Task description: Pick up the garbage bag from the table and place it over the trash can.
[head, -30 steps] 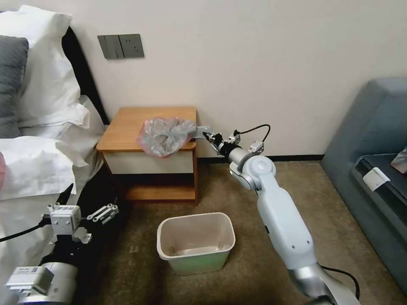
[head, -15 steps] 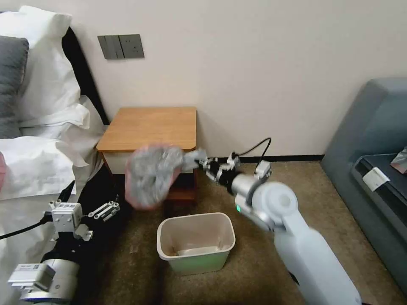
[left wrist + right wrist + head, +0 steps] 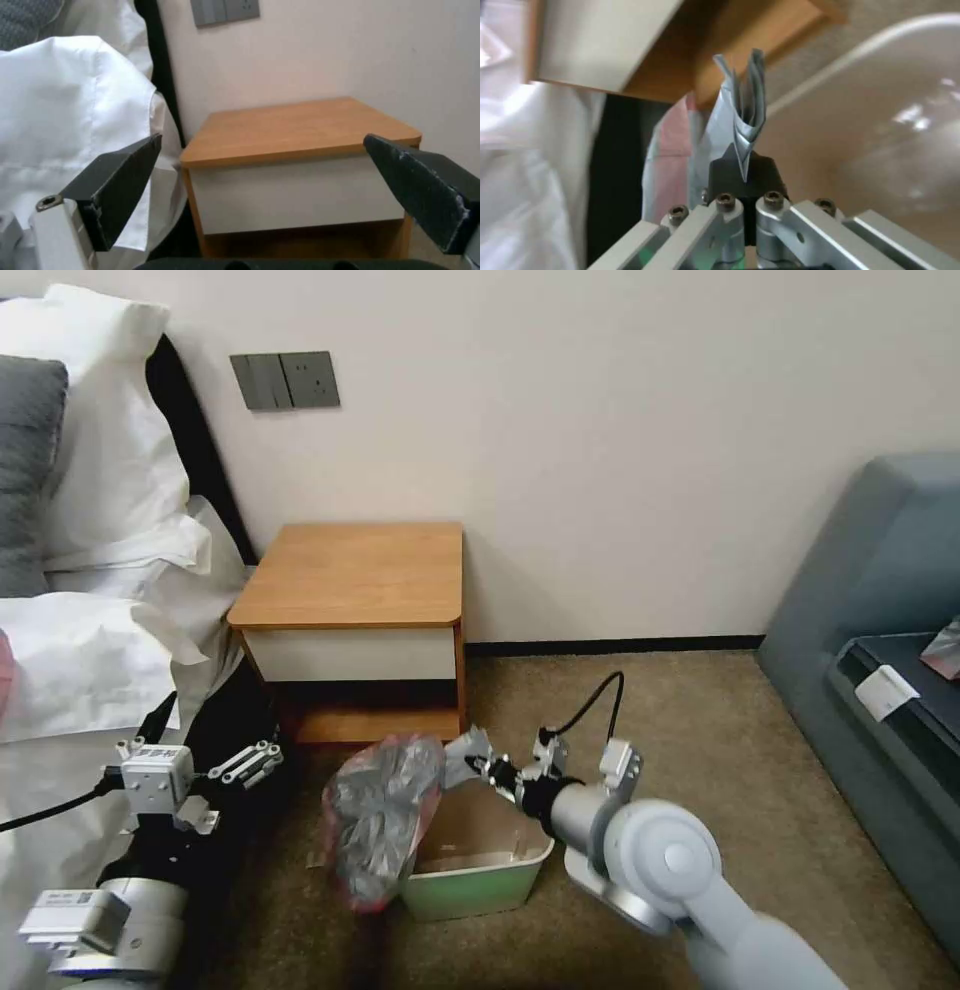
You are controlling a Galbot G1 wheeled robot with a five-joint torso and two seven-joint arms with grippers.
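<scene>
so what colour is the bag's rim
Pink-red, on a translucent grey bag; clearest in the head view.

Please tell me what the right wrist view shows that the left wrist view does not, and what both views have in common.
The right wrist view shows the right gripper shut on a folded corner of the garbage bag, whose grey plastic and pink edge hang beside the cream trash can. The left wrist view shows the left gripper, its dark fingers wide open with nothing between them, white bedding and a grey wall switch plate. Both show the table: the left wrist view looks over its bare orange-brown top, the right wrist view shows its white drawer front.
</scene>
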